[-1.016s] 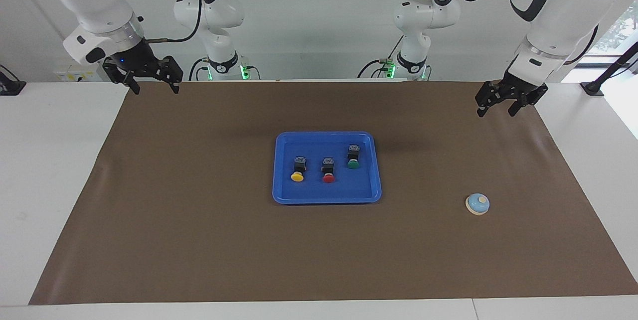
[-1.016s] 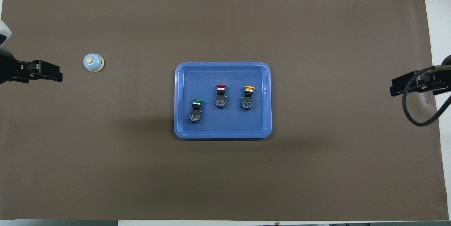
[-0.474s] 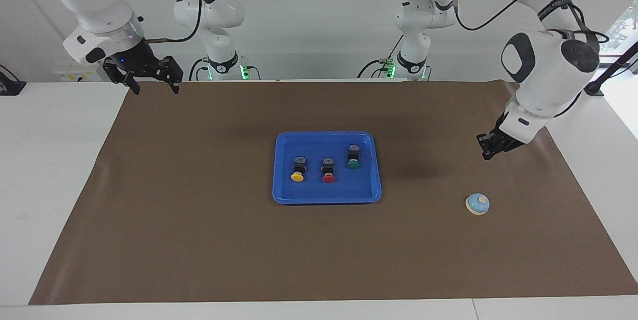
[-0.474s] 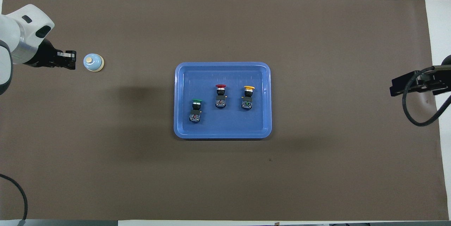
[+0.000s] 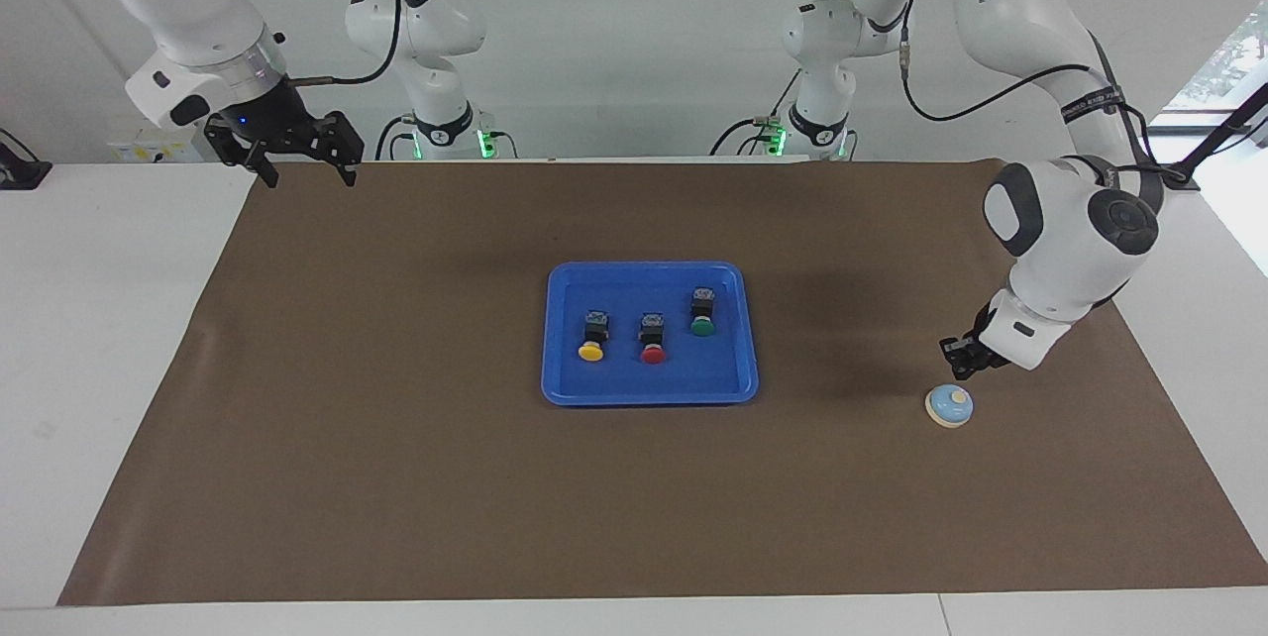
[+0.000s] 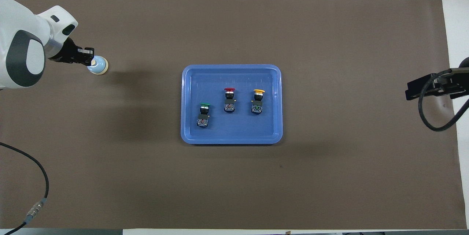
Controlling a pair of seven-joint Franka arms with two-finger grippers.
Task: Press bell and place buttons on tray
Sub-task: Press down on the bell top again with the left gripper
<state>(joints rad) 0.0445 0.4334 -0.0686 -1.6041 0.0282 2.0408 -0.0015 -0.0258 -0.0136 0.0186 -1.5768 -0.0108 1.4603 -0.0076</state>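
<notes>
The light blue bell (image 5: 950, 405) stands on the brown mat toward the left arm's end of the table; it also shows in the overhead view (image 6: 99, 67). My left gripper (image 5: 956, 357) is shut and empty, tip down just above the bell's rim, a little apart from it; in the overhead view my left gripper (image 6: 88, 52) overlaps the bell's edge. The blue tray (image 5: 649, 398) at the middle holds the yellow button (image 5: 591, 351), the red button (image 5: 653, 354) and the green button (image 5: 702, 326), all lying on their sides. My right gripper (image 5: 302, 165) waits open and empty.
A brown mat (image 5: 396, 468) covers most of the white table. The right gripper hangs over the mat's edge at the right arm's end. A black cable (image 6: 36, 176) from the left arm trails over the mat's edge.
My left arm has swung out and down from high above the left arm's end of the mat to the bell, and its gripper has shut on the way. The right arm, tray and buttons have not moved.
</notes>
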